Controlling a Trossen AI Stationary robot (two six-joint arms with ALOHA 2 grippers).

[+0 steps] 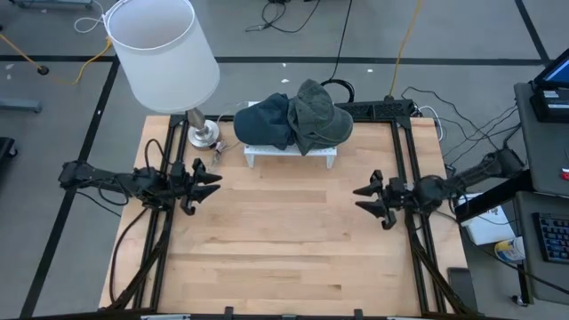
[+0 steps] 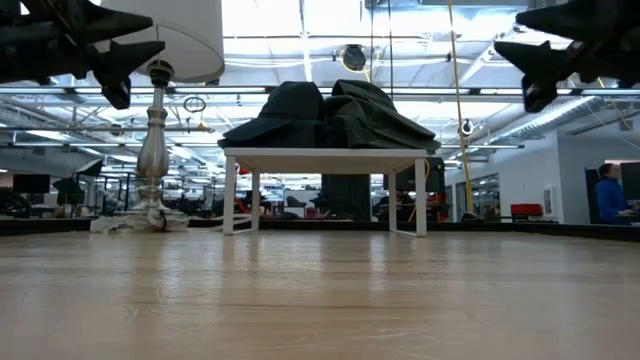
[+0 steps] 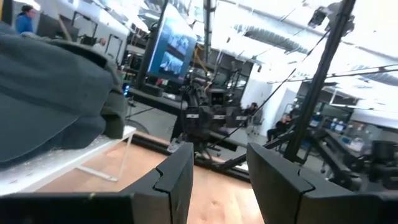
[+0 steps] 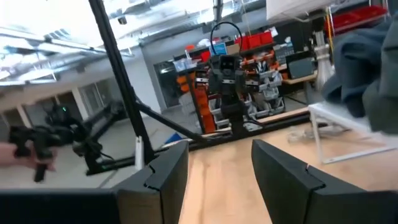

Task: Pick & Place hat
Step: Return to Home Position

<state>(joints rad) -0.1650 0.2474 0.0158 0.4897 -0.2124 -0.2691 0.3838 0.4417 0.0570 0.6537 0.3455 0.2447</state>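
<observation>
Two hats lie side by side on a small white stand at the table's far middle: a dark blue cap and an olive green hat. In the low view both hats rest on the stand's top. My left gripper hovers open above the left side of the table and points toward the right. My right gripper hovers open at the right side and points toward the left. Neither has anything between its fingers. The left wrist view shows the blue cap off to one side of the open fingers.
A lamp with a white shade stands on a metal base at the far left, next to the stand. Black frame rails run along both sides of the table. Bare wood lies between and in front of the grippers.
</observation>
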